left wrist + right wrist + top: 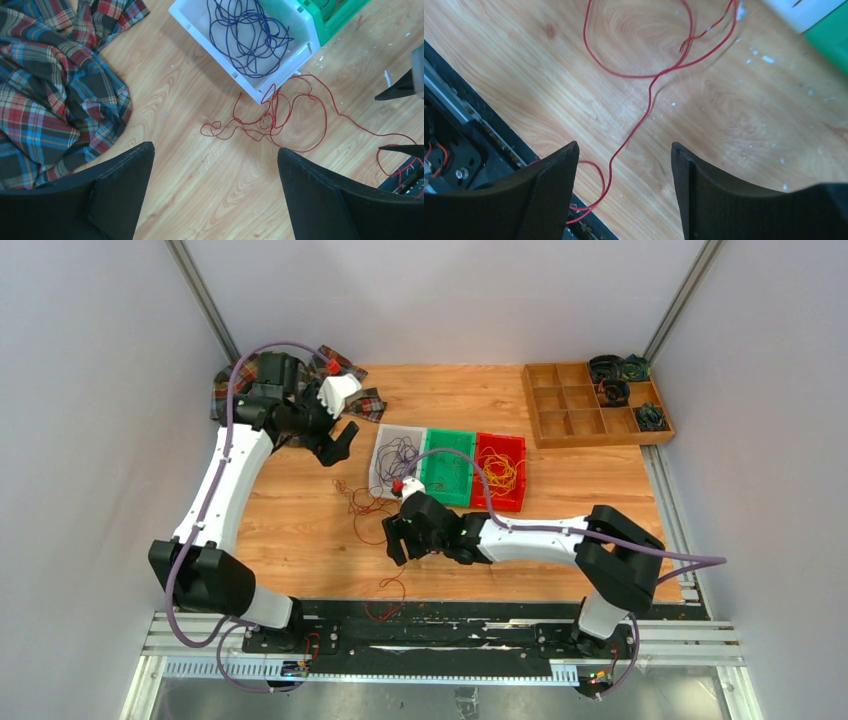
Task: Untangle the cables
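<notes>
A thin dark red cable (362, 502) lies loose on the wooden table, trailing from beside the white tray to the table's near edge (385, 598). It shows looped in the left wrist view (280, 112) and as one strand running between my right fingers in the right wrist view (644, 115). A purple cable (397, 455) lies in the white tray (190, 17). A yellow cable (500, 472) lies in the red tray. My left gripper (340, 445) is open and empty, above the table left of the white tray. My right gripper (397, 540) is open above the red strand.
A green tray (447, 468) sits between the white and red tray (516, 452). A plaid cloth (55, 85) lies at the back left. A wooden compartment box (590, 405) with dark cable bundles stands at the back right. A black rail (430, 625) borders the near edge.
</notes>
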You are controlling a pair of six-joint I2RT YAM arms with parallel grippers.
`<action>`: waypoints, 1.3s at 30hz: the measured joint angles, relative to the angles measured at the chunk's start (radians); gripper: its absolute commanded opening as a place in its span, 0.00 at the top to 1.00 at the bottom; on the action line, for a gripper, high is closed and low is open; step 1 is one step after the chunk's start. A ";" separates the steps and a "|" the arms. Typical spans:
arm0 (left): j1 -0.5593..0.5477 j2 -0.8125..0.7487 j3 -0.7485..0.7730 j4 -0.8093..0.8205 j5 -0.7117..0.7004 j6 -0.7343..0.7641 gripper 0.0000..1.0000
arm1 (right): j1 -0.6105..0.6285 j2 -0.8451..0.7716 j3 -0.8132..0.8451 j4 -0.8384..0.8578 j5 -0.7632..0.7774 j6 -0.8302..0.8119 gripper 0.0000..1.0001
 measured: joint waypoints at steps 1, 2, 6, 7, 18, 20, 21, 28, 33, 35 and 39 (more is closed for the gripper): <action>0.009 -0.006 -0.007 0.000 0.001 0.001 0.02 | 0.000 0.013 0.007 -0.015 -0.019 0.000 0.35; 0.014 -0.013 -0.010 -0.001 0.001 0.003 0.02 | 0.001 0.024 0.014 -0.029 -0.032 -0.001 0.36; 0.018 -0.053 -0.030 0.003 0.002 0.012 0.02 | 0.002 0.073 0.059 -0.088 -0.085 -0.004 0.38; 0.018 -0.064 -0.039 0.009 0.002 0.016 0.02 | 0.003 0.083 0.067 -0.104 -0.098 -0.006 0.38; 0.019 -0.120 -0.140 0.080 0.000 0.035 0.02 | 0.043 0.135 0.098 -0.228 -0.142 -0.014 0.90; 0.019 -0.125 -0.157 0.093 -0.002 0.036 0.02 | 0.043 0.135 0.106 -0.237 -0.139 -0.017 0.99; 0.019 -0.129 -0.167 0.101 -0.003 0.038 0.02 | 0.043 0.135 0.114 -0.247 -0.137 -0.021 0.99; 0.019 -0.158 -0.184 0.122 -0.013 0.050 0.02 | 0.042 0.005 0.164 -0.321 -0.071 -0.091 0.99; 0.020 -0.183 -0.184 0.119 0.020 0.060 0.02 | 0.042 -0.210 0.210 -0.333 -0.016 -0.222 0.99; 0.019 -0.200 -0.183 0.108 0.050 0.068 0.02 | 0.042 -0.291 0.231 -0.327 -0.004 -0.278 0.99; 0.019 -0.242 -0.176 0.079 0.124 0.087 0.02 | 0.042 -0.397 0.275 -0.319 0.001 -0.378 0.99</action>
